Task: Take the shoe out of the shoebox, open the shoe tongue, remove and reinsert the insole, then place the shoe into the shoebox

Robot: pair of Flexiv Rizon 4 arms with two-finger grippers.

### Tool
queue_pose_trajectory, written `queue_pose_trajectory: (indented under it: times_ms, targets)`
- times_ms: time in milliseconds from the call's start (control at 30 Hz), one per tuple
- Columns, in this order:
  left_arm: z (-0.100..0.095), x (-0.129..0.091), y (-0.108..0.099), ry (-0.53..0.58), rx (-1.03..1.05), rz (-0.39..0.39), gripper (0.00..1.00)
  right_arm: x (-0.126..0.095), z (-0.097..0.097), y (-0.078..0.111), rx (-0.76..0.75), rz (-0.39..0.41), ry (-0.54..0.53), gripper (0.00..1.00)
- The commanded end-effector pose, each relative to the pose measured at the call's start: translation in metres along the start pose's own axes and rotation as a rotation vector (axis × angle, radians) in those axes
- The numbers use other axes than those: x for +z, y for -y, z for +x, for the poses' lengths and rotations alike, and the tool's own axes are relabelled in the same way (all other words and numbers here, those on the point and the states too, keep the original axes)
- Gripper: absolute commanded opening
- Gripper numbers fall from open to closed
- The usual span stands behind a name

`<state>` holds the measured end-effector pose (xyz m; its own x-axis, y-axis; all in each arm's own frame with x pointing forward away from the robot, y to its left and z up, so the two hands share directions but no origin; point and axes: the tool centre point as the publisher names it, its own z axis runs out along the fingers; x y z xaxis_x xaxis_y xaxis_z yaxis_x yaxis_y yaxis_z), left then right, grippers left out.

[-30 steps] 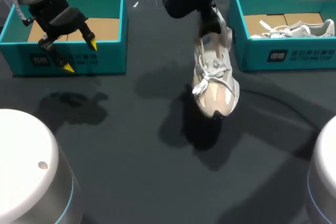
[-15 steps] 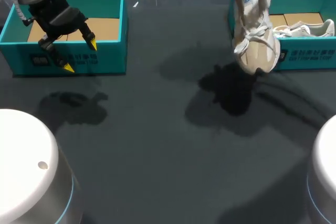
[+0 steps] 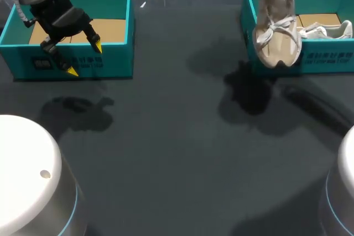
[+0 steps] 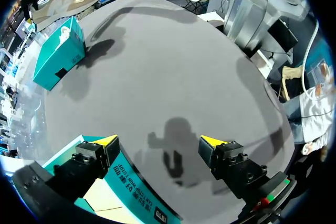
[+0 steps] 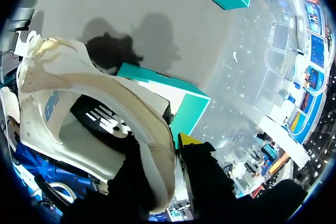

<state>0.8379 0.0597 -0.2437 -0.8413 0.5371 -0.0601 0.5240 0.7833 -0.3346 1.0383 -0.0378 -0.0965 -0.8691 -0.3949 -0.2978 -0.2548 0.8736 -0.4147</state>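
Note:
A beige and white shoe [image 3: 276, 26] hangs toe-down over the near left corner of the right teal shoebox [image 3: 310, 59]. My right gripper [image 5: 169, 153] is shut on the shoe's heel collar [image 5: 157, 145], with one yellow tip showing beside it; in the head view it is out of frame, above the top edge. A second pale shoe [image 3: 323, 30] lies inside that box. My left gripper [image 3: 84, 58] hangs open over the front wall of the left teal shoebox [image 3: 110, 62], nothing between its fingers [image 4: 107, 141].
The left shoebox shows a bare cardboard floor [image 3: 108, 29]. Dark tabletop [image 3: 177, 136] stretches between the two boxes. White arm bases sit at the near left [image 3: 27, 175] and near right [image 3: 343, 192] corners.
My right arm has carried the shoe up and to the right, from over the middle of the table to the right shoebox. The left arm has kept still.

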Motion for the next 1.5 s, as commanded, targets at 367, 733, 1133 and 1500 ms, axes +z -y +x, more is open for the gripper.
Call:
queue_pose_trajectory:
  times_ms: [367,733,1133,1500]
  targets:
    - [0.0,0.0,0.0,-0.001,0.001,-0.002,1.0,0.047,-0.033,0.12,-0.071,0.034,0.051,0.0]
    - [0.0,0.0,0.0,-0.001,0.001,-0.002,1.0,0.09,-0.049,0.209,-0.19,-0.001,0.028,0.0]
    - [0.0,0.0,0.0,-0.001,0.001,-0.002,1.0,0.106,-0.051,0.226,-0.182,-0.031,0.0,0.0]
    - [0.0,0.0,0.0,-0.001,0.001,-0.002,1.0,0.119,-0.061,0.256,-0.151,-0.04,-0.036,0.0]
